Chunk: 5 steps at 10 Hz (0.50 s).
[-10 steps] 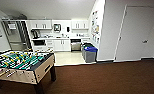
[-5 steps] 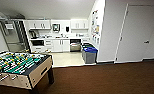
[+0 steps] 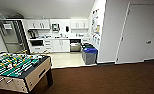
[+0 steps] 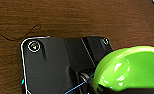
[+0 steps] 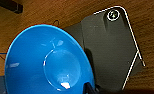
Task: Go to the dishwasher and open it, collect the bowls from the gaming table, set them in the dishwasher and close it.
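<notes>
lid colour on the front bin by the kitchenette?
Blue lid on a grey bin, seen best in the head view.

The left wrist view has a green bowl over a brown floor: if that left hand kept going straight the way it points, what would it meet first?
Probably the black plate on the brown floor: beyond the lime green bowl it lies in line, though depth is unclear.
</notes>
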### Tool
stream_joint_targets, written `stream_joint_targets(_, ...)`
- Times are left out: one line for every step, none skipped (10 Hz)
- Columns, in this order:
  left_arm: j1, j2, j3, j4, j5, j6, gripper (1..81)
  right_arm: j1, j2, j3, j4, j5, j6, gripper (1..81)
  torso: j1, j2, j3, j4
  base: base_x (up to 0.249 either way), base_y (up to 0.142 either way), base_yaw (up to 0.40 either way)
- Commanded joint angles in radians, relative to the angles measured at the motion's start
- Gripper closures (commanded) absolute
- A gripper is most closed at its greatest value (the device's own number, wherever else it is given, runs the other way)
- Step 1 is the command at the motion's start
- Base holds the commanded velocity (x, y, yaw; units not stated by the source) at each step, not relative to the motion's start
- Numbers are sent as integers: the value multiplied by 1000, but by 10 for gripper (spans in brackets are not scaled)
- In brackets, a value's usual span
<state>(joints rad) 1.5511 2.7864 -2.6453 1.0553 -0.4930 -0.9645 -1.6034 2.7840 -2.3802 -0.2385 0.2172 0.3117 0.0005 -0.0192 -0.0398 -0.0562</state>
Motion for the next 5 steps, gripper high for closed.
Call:
stream_joint_targets(-52,-22,-4,11,11,4,811,44,-12,12,-24,-32,-3,811,0,0,0,0,141,0,0)
stream_joint_targets(-52,-22,-4,11,11,4,811,42,-12,12,-24,-32,-3,811,0,0,0,0,141,0,0)
stream_joint_targets(-53,-22,-4,11,11,4,811,42,-12,10,-24,-32,-3,811,0,0,0,0,142,0,0)
stream_joint_targets(-53,-22,-4,11,11,4,811,42,-12,10,-24,-32,-3,811,0,0,0,0,142,0,0)
stream_joint_targets(-52,-23,-4,11,11,4,811,42,-10,10,-24,-32,-3,811,0,0,0,0,143,0,0)
